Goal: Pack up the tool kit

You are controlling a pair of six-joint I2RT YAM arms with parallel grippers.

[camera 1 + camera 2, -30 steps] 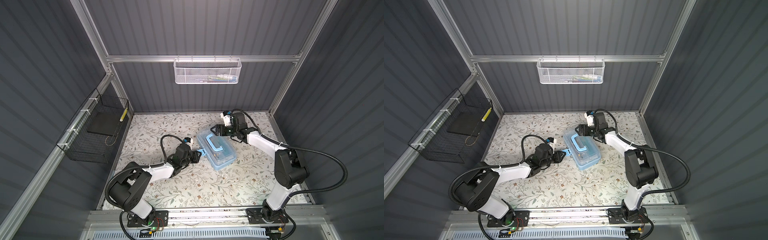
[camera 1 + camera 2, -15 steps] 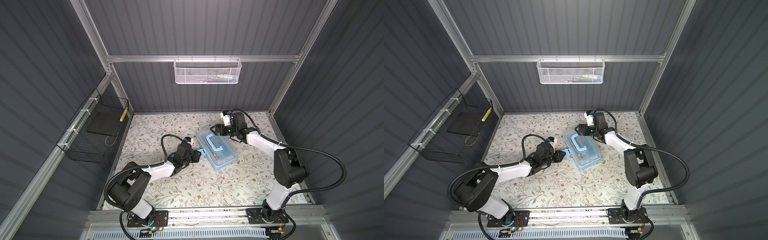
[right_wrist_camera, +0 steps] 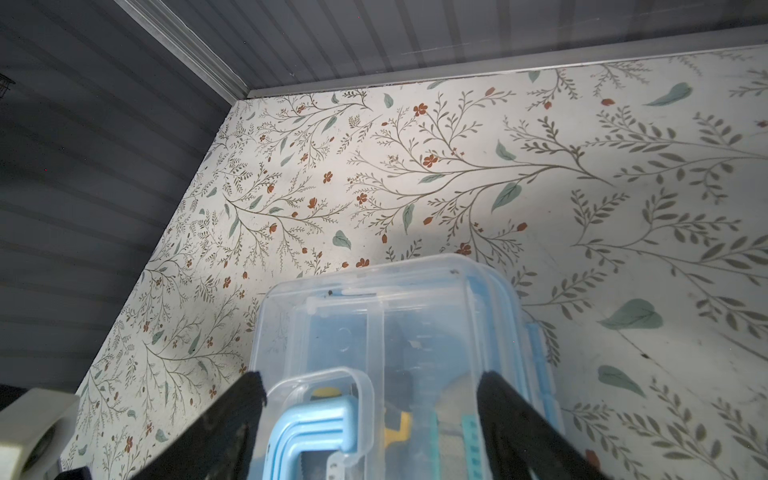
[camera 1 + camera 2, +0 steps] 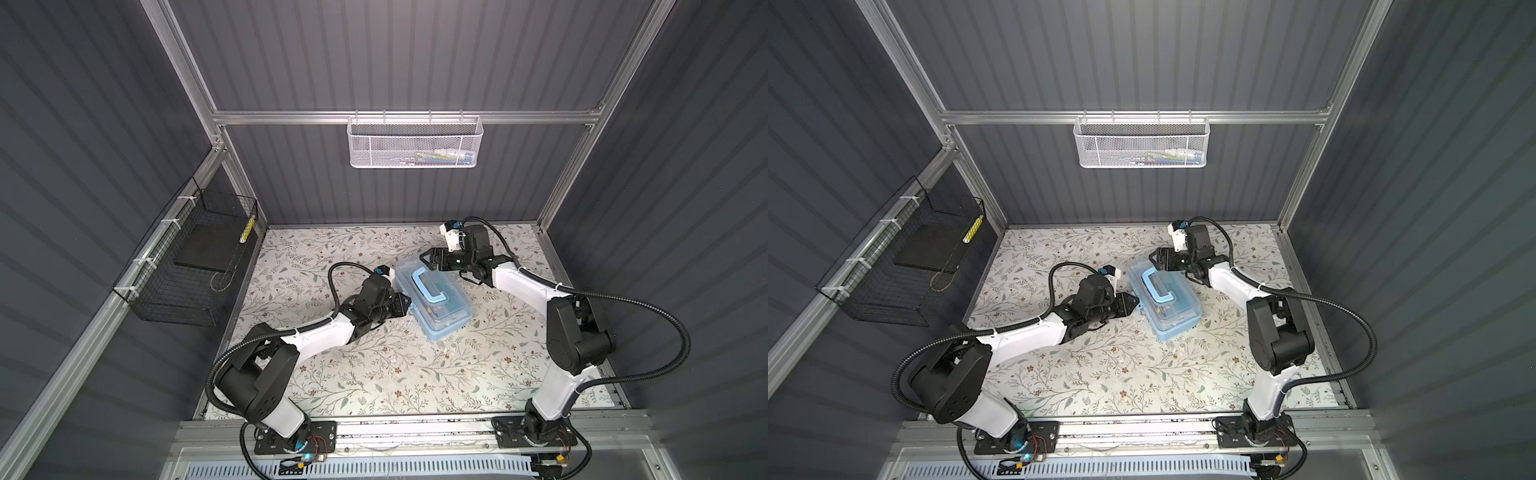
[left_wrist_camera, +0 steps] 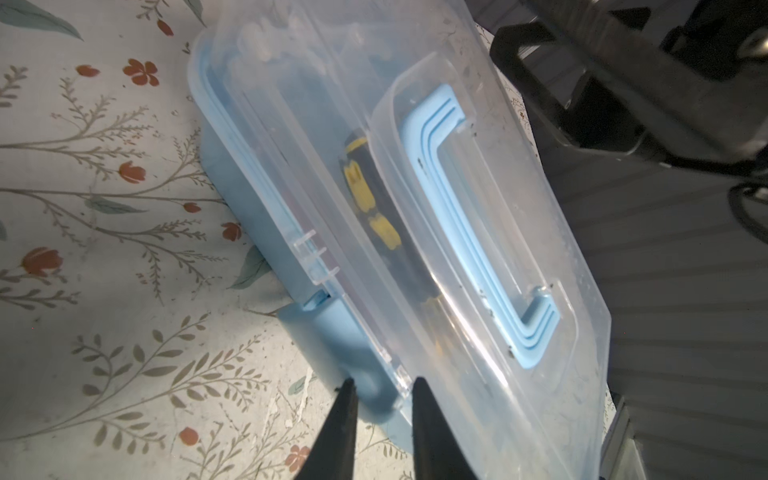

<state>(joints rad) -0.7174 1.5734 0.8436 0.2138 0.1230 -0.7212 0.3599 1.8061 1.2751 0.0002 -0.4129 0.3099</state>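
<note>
Just right of centre in both top views, the tool kit (image 4: 446, 318) lies askew on the floral tabletop (image 4: 374, 374). It is a light-blue box with its clear lid (image 5: 316, 108) down and its blue handle (image 5: 532, 336) folded flat.

On the box's nearer long side, the left gripper (image 5: 384, 399) is nearly closed. Its fingertips are at the end of the blue latch (image 5: 332, 332), with a gap between them, and are not pinching it.

The box looks like thin moulded plastic, so I judge it light and fairly stiff in the base. The lid probably flexes, and the smooth walls give pads little bite. A one-sided push would likely slide it, so the far end wants bracing.

The best holds seem to be the latch tab, the handle, or a span across the narrow width. A tool with a yellow-and-black grip (image 5: 365, 199) shows through the lid, and it would probably rattle about if the box were tipped.

At the far end, the right gripper (image 3: 370, 380) is spread wide astride the lid's raised handle recess and clamps nothing. I cannot tell whether its pads touch the lid.

The tabletop is flat, matt and lightly scuffed. Dark ribbed walls in an aluminium frame close it in on three sides. A black wire basket (image 4: 187, 266) hangs at middle left of the frame. A white mesh basket (image 4: 415, 143) hangs at upper centre, and its contents are too small to make out.
</note>
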